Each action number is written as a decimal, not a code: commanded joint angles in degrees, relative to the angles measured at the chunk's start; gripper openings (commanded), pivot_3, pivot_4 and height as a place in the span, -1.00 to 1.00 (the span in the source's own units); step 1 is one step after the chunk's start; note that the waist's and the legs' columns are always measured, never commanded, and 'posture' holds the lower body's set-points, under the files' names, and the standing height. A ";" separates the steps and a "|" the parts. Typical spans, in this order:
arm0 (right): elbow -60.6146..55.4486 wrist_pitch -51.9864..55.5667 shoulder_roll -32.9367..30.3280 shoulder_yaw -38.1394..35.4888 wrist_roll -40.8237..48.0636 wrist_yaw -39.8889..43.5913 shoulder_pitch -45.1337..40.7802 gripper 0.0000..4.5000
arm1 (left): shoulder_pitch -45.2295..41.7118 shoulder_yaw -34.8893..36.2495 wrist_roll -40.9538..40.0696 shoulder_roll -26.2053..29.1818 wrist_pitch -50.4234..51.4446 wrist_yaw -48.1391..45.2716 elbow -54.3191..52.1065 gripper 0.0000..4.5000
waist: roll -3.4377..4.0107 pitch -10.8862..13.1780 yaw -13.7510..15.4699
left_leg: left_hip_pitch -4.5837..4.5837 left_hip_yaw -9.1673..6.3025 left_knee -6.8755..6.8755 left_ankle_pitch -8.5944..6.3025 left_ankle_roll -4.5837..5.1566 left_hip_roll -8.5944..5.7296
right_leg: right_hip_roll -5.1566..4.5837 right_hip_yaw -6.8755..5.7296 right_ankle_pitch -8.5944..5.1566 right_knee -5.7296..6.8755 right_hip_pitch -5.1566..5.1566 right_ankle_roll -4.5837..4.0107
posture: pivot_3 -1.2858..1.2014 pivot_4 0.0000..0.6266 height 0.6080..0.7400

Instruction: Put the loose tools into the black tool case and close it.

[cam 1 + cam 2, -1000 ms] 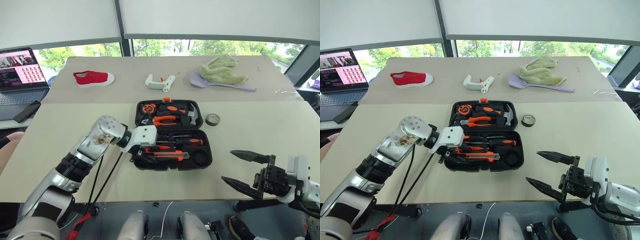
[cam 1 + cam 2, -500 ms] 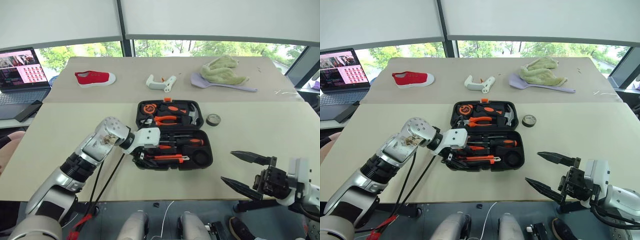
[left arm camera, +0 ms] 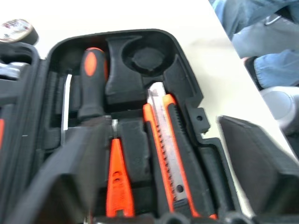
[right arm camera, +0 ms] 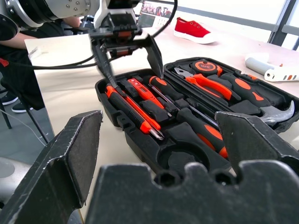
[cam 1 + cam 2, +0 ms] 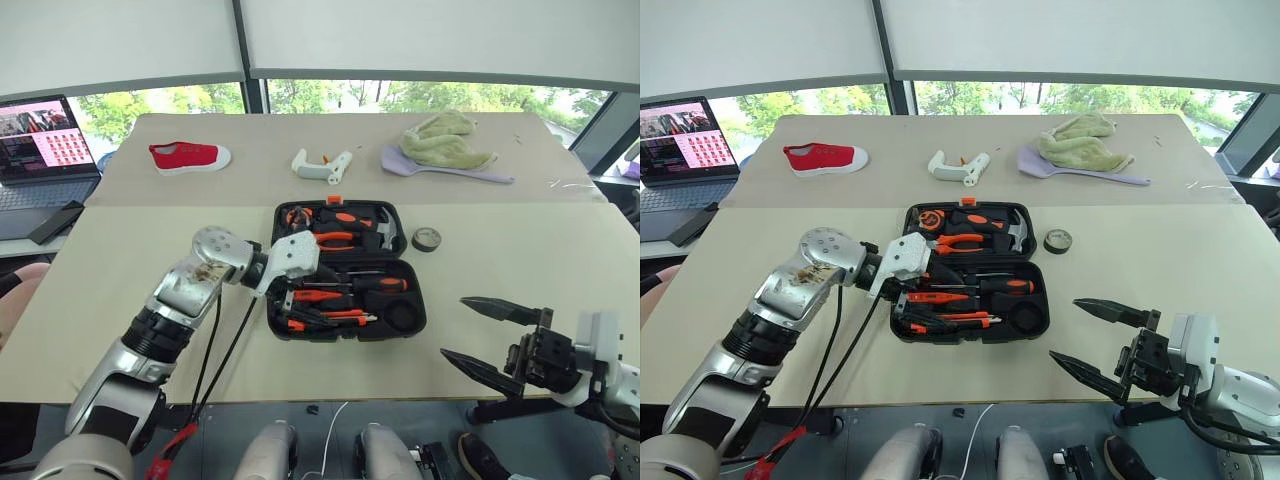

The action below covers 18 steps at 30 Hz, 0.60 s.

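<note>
Black tool case (image 5: pixel 345 270) open under parted, empty left end effector (image 4: pixel 127 56); right end effector (image 5: pixel 487 338) spread.

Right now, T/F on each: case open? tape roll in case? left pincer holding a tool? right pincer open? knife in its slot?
1. The black tool case lies open on the table. True.
2. The tape roll sits in its round slot. False: it lies on the table beside the case; the slot is bare.
3. The left pincer grips a screwdriver. False: it hovers open above the case, holding nothing.
4. The right pincer is open and holds nothing. True.
5. The utility knife lies on the table outside the case. False: it rests in the case's near half.
</note>
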 commanded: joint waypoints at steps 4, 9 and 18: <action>-0.40 -1.55 0.60 0.01 0.26 -0.15 -0.59 1.00 | 3.91 -3.00 4.22 -0.22 -5.08 1.69 1.48 -0.57 | 0.00 0.00 0.06 | -0.02 0.00 0.00 0.00 0.00 -0.01 | 0.00 0.00 0.00 0.01 0.00 0.00 | 0.03 -0.52 1.00; -0.73 -1.49 0.61 -0.68 0.49 -0.30 0.08 1.00 | 6.97 -6.21 7.10 -1.10 -3.72 3.47 1.95 -0.84 | 0.02 -0.01 0.40 | 0.01 0.00 0.01 0.00 0.00 -0.01 | -0.03 0.00 0.01 -0.01 0.03 0.02 | 0.03 -0.52 1.00; -0.31 -1.87 1.18 -0.02 -0.16 -0.93 0.17 1.00 | 9.02 -8.51 9.24 -1.00 -3.80 3.86 2.24 -0.84 | 0.11 -0.12 0.55 | 0.08 0.00 0.01 -0.03 0.04 -0.01 | -0.03 0.01 0.00 -0.02 0.10 0.02 | 0.03 -0.52 1.00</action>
